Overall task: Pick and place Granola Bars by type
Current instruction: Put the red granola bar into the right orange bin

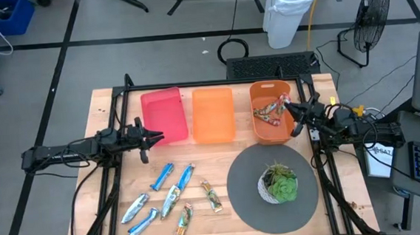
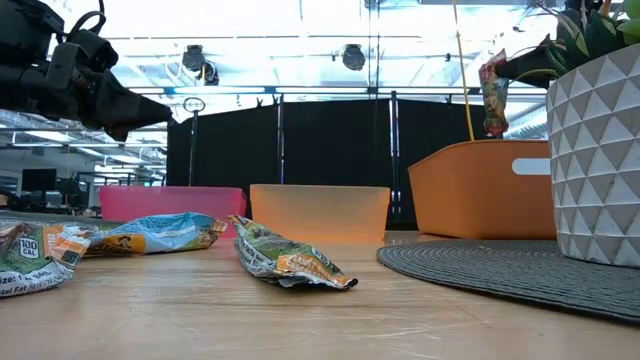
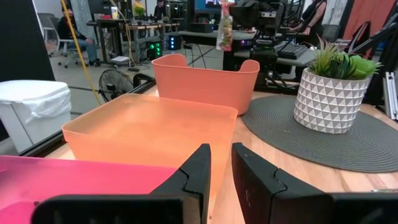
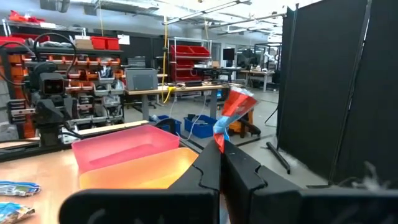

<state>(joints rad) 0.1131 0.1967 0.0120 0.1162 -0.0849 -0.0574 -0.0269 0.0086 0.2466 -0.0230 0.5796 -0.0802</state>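
Several blue bars (image 1: 172,188) and two green-gold bars (image 1: 212,197) lie flat on the wood near the table's near edge. Several brown-red bars (image 1: 269,114) lie in the dark orange bin (image 1: 259,134). My right gripper (image 1: 289,109) hovers over that bin, shut on one brown-red bar (image 4: 233,115). My left gripper (image 1: 150,136) hangs by the near left corner of the pink bin (image 1: 164,115). Its fingers are open by a narrow gap (image 3: 221,163) and hold nothing. My right gripper pinches the brown-red bar by one end (image 4: 219,142) between its two fingers, which come roughly level from the table's right side. The rest of the bar sticks out past the fingertips. In the low view the bar (image 2: 493,92) is upright, lifted clear above the bin.
Three bins stand in a row along the far side: pink, light orange (image 1: 213,115) and dark orange. A potted plant (image 1: 279,183) in a white pot sits on a round grey mat (image 1: 245,193) at the near right. Bare wood lies between the bins and the loose bars.
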